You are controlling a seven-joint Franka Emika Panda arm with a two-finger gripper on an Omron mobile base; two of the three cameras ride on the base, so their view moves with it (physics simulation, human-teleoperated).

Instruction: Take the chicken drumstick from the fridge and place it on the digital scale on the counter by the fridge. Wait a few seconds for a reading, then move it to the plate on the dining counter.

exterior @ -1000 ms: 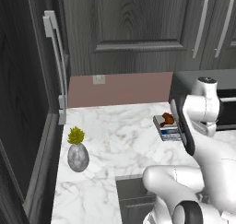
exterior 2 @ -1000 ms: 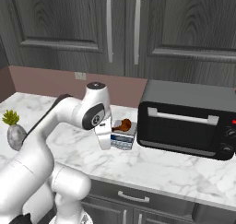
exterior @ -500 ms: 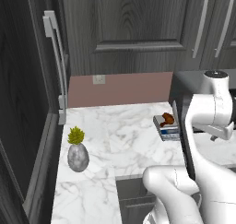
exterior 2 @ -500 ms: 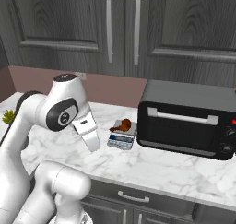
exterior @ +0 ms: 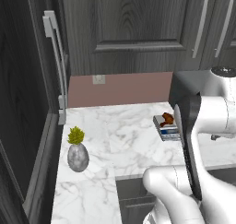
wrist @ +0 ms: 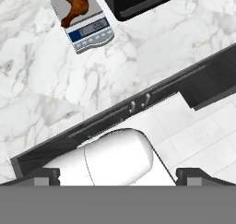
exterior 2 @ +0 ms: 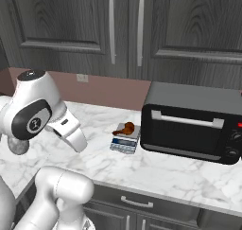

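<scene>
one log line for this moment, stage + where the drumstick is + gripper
stage: weighing wait | chicken drumstick: resting on digital scale, beside toaster oven | gripper: open, empty, raised clear of scale | plate step: not yet done

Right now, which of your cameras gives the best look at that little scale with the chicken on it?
The hand view: it looks straight down on the digital scale, showing its display strip and the chicken drumstick lying on its platform. The right base view shows the scale small, from the side. In the left base view, the arm partly hides it.
</scene>
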